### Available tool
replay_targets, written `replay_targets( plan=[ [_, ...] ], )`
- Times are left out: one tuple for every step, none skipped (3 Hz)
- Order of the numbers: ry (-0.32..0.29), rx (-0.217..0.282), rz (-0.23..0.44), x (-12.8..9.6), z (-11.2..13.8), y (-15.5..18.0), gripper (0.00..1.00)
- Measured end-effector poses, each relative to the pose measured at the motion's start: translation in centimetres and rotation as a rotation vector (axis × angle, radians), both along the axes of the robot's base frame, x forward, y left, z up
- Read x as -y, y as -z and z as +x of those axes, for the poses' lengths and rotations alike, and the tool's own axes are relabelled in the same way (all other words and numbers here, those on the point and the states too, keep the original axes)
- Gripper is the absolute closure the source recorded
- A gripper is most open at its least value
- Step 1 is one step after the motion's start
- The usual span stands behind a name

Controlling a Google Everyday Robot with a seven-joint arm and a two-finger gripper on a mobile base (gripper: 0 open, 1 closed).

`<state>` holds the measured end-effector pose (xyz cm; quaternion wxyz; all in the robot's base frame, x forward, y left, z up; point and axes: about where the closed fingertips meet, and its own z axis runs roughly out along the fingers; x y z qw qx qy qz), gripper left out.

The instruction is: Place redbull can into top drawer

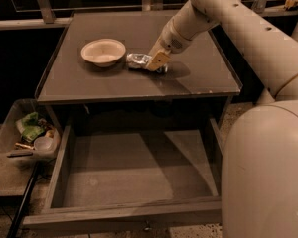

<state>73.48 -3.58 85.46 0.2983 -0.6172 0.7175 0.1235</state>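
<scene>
The redbull can point(137, 61) lies on its side on the tabletop point(198, 73), just right of the white bowl point(103, 51). It is silver and shiny. My gripper point(157, 61) is lowered onto the can's right end and covers part of it. The arm reaches in from the upper right. The top drawer point(134, 170) is pulled out wide below the tabletop, with a bare flat bottom and a small knob point(147, 227) on its front panel.
A clear plastic bin of clutter point(27, 133) stands on the floor left of the drawer. The robot's pale body point(265, 172) fills the right side beside the drawer. A railing runs behind the table.
</scene>
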Motion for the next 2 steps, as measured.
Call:
replay_targets(
  plan=[
    [0.0,0.0,0.0,0.0,0.0,0.0,0.88],
    [0.0,0.0,0.0,-0.01,0.0,0.01,1.0]
  ],
)
